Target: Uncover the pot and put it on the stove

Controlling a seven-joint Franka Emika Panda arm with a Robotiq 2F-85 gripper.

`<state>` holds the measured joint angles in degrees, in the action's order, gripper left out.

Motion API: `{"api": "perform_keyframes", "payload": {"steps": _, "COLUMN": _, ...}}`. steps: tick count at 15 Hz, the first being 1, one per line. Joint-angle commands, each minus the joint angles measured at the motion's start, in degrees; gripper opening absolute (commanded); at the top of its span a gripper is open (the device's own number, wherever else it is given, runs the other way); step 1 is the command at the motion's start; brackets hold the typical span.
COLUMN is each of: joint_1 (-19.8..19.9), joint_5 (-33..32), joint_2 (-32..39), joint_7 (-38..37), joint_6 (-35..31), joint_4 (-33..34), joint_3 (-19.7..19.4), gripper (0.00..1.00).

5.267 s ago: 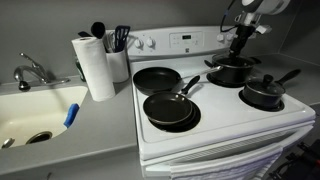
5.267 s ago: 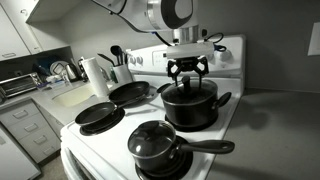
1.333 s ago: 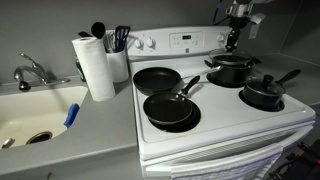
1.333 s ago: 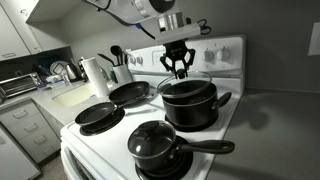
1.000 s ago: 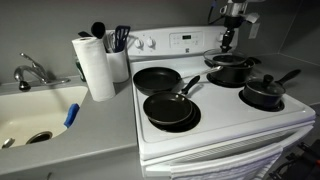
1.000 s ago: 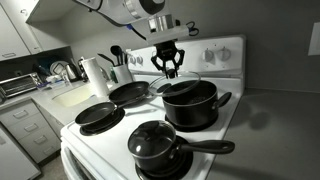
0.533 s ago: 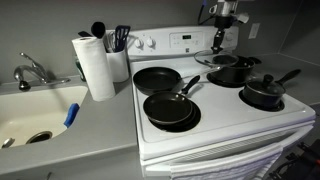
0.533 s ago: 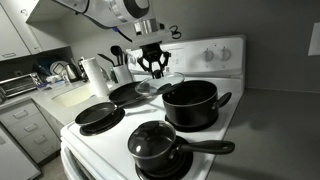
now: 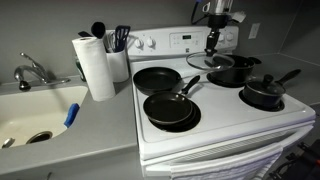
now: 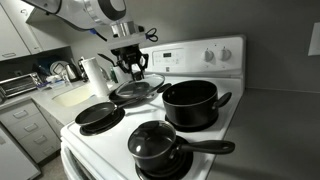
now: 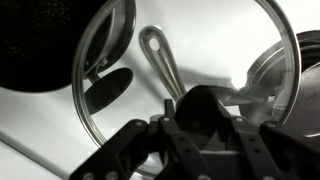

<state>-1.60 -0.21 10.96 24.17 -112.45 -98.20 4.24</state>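
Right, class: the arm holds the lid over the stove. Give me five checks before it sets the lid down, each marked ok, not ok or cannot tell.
1. Lid off the pot: ok.
2. Gripper shut on the lid's knob: ok.
3. Lid clear of the pot's rim: ok.
4. Spot beneath the lid free: not ok, a pan handle lies under it.
5. Lid level: cannot tell.

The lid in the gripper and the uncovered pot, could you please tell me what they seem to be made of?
Lid: apparently clear glass with a shiny metal rim; a pan handle shows through it. Pot: dark, semi-matte metal, likely coated.
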Motion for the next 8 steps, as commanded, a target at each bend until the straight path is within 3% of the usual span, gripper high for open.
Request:
{"api": "perform_keyframes", "payload": {"steps": 1, "joint_1": -2.08, "joint_5": -0.19, "joint_2": -5.88, "joint_7": -5.67, "joint_6": -2.10, "joint_4": -6.82, "joint_3": 1.19, "gripper": 0.14}}
{"api": "perform_keyframes", "payload": {"steps": 8, "joint_1": -5.52, "joint_5": -0.59, "joint_2": -12.87, "joint_7": -21.76, "joint_6": -10.57, "joint_4": -19.76, "joint_3": 2.46, "gripper": 0.14}}
